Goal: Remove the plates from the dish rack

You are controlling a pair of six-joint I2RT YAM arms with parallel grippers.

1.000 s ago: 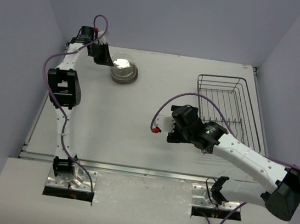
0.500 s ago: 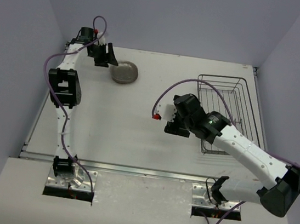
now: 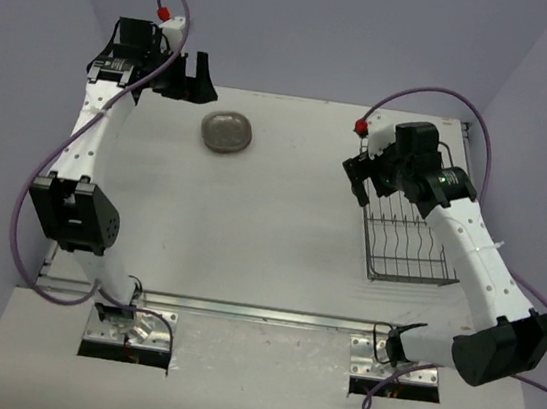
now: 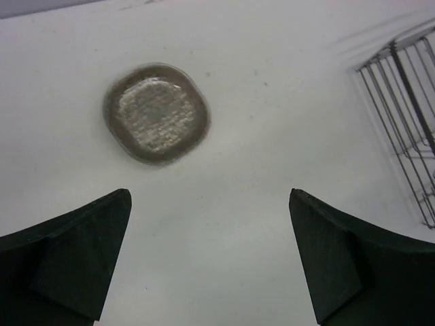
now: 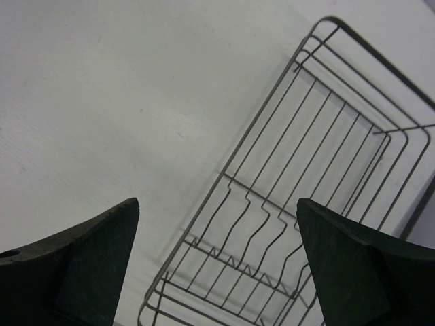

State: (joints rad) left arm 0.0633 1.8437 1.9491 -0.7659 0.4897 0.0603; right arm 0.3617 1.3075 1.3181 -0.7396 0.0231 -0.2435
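Plates (image 3: 227, 131): apparently stacked, flat, face up, roundish, so no long axis. Lie ahead of left end effector (image 3: 188, 85), apart from it.
Dish rack (image 3: 409, 248): no plates visible inside; unloading looks done. Long axis near-to-far on surface (image 3: 251, 222), beneath and ahead of right end effector (image 3: 361, 181).
Both end effectors spread wide, holding nothing.

One wire rack (image 3: 413, 255) stands on the single worktop (image 3: 251, 222). One round greyish plate (image 3: 227, 132) lies out on that worktop, and whether it is a single plate or a stack cannot be told. There are two arms, the left arm (image 3: 97, 131) and the right arm (image 3: 474, 253). Each has one pair of jaws, so two pairs. Two purple cables show, one on the left (image 3: 23, 207) and one on the right (image 3: 439, 93). Two metal brackets (image 3: 129, 327) sit at the near edge.
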